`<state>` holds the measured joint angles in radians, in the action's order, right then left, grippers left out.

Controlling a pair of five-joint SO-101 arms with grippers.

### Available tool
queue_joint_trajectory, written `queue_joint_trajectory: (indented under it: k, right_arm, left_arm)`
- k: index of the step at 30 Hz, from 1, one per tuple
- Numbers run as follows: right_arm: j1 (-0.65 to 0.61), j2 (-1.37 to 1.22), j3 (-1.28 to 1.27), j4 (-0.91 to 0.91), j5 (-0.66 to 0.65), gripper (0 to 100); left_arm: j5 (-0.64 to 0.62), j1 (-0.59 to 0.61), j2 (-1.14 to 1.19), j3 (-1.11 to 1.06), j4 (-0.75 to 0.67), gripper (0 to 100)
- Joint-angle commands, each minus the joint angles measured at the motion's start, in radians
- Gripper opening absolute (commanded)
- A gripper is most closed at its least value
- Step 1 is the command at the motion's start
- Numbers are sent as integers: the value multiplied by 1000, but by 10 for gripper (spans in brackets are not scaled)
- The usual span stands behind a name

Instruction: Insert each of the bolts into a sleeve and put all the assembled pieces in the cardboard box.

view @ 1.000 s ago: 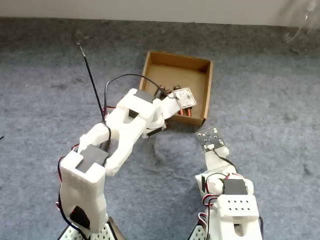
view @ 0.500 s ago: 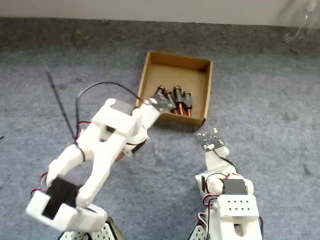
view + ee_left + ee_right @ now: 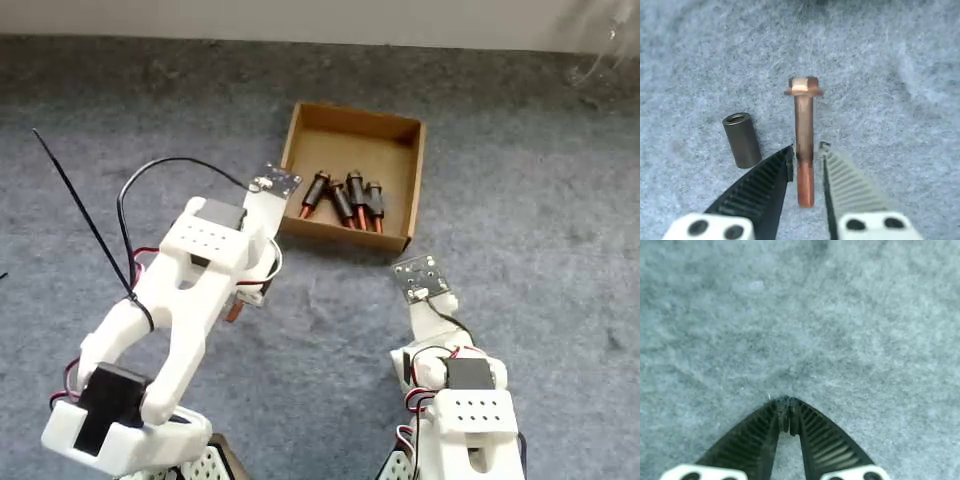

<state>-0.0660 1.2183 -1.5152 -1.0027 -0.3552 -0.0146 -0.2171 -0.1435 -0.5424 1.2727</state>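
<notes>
Bolt [image 3: 804, 120] first, out on the left: copper-coloured metal with a hexagonal flanged head and a smooth round shank, lying flat on the fuzzy grey worktop [image 3: 520, 200]. Just beside it, not touching, lies a sleeve [image 3: 742, 140]. It is a short dark tube with a dull finish and an open bore, roughly parallel with the shank. My left hand [image 3: 806, 152] is down over the bolt, its two ribbed fingers, one black and one pale, set to either side of the lower shank. A thin gap shows on each side, so I am released, not pinching. From above, my left arm [image 3: 190, 300] is blocky white plastic with red and black wires [image 3: 170, 165] looping off it, and it slants from the near edge toward the box's left wall.

Further right stands the cardboard box [image 3: 350, 115]: square, brown and open-topped, with low walls. Four assembled pieces [image 3: 345, 198] lie side by side on its floor, close to the wall nearest me, dark sleeves with copper ends poking out.

Rightmost, my right arm [image 3: 455, 390] is folded low, short of the box. My right hand [image 3: 788, 410] is clenched, its black ribbed fingertips meeting tip to tip over the worktop.
</notes>
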Motion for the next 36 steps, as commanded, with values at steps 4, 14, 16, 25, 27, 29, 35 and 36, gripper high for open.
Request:
queue_joint_trajectory:
  k: [4,14,16,25,27,29,35,36]
  right_arm:
    - [12,10,7,16,9,7]
    - [12,10,7,16,9,7]
    - [10,10,7,16,9,7]
    - [10,10,-27,50,9,7]
    - [10,10,-28,50,9,7]
    - [10,10,-28,50,9,7]
    - [10,10,-28,50,9,7]
    - [10,10,-28,50,9,7]
  left_arm:
    - [20,4,-22,25,-9,167]
    - [37,1,12,427,-132,167]
    - [41,-15,56,458,-221,167]
    - [37,56,527,639,-411,168]
    - [35,79,619,682,-411,167]
    - [35,101,667,713,-410,166]
    - [35,81,679,725,-256,2]
    - [35,71,679,725,-221,2]
